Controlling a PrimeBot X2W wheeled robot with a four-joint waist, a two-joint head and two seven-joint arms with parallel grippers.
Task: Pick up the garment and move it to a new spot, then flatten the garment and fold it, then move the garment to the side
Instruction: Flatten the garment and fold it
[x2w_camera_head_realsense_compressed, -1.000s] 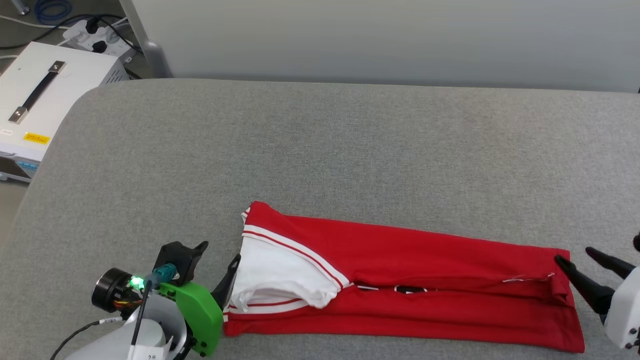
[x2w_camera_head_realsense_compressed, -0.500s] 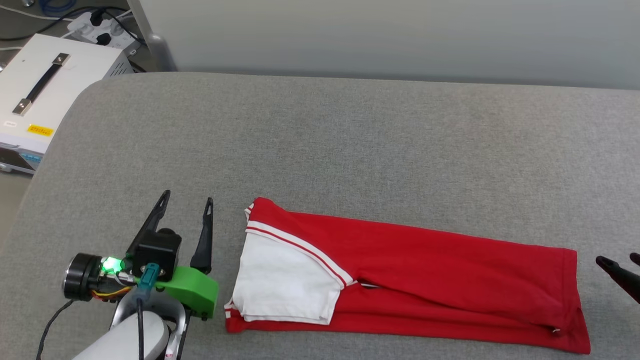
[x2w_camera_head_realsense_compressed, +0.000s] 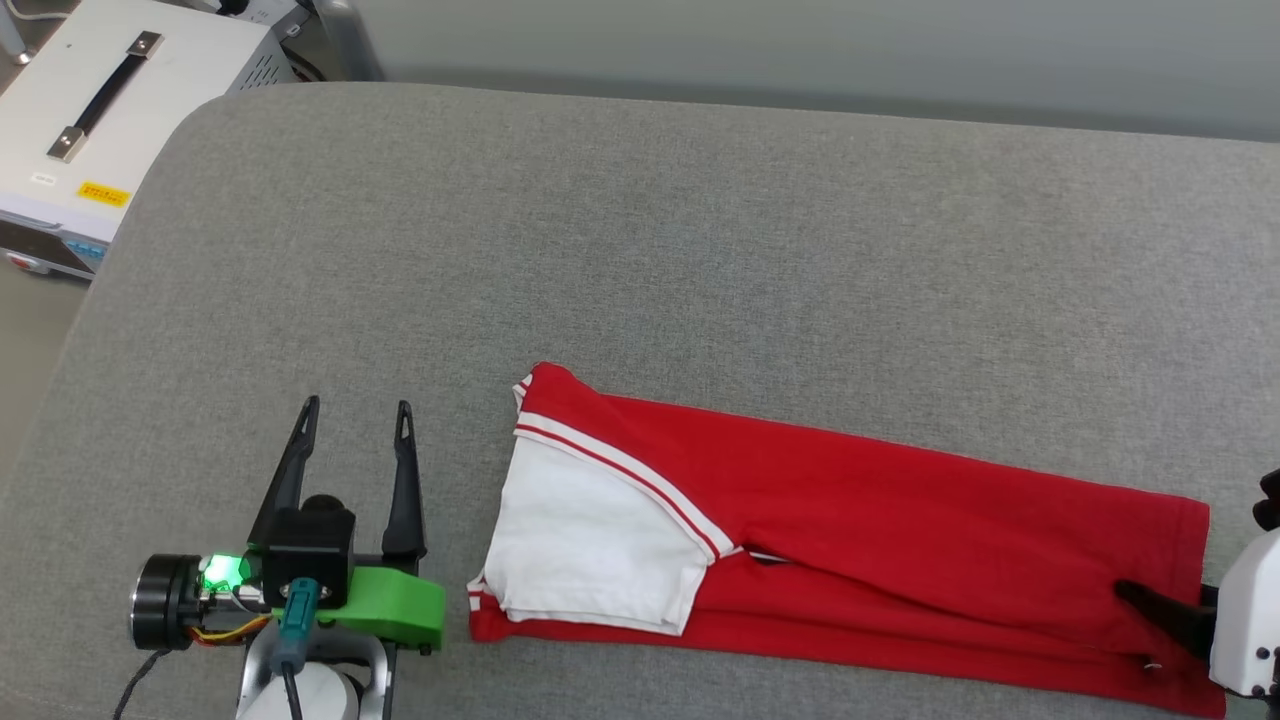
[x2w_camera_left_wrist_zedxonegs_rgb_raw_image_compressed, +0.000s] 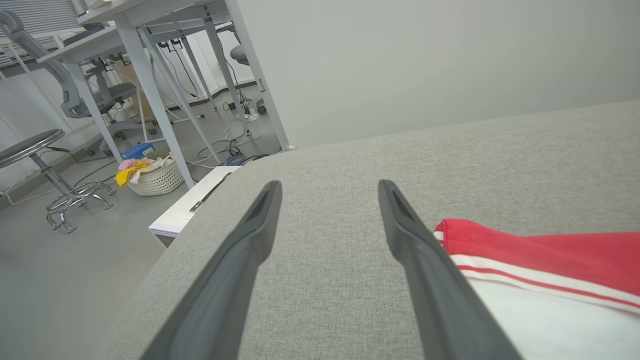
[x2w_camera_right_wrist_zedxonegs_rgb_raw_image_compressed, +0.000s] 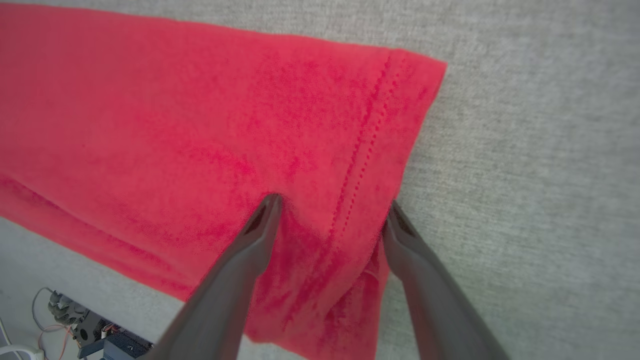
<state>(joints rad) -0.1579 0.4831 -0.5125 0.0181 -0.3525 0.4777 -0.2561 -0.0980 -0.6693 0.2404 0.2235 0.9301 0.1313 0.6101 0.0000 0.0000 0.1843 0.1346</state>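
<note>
On grey pad (x2w_camera_head_realsense_compressed: 700, 250), front edge: garment (x2w_camera_head_realsense_compressed: 900, 530) lies as 1 folded band, white sleeve (x2w_camera_head_realsense_compressed: 590, 540) atop its left end.
Left gripper (x2w_camera_head_realsense_compressed: 357, 405): withdrawn from sleeve since 1 s ago; jaws wide, beside cloth.
Right gripper (x2w_camera_right_wrist_zedxonegs_rgb_raw_image_compressed: 334, 202): now on the hem (x2w_camera_right_wrist_zedxonegs_rgb_raw_image_compressed: 365, 135) end; jaws wide, nothing clamped.
Task meaning: lengthwise fold looks done; cross fold likely next.
Right wrist view: fingers (x2w_camera_right_wrist_zedxonegs_rgb_raw_image_compressed: 250, 240) straddle the stitched hem; head view hides this.
</note>
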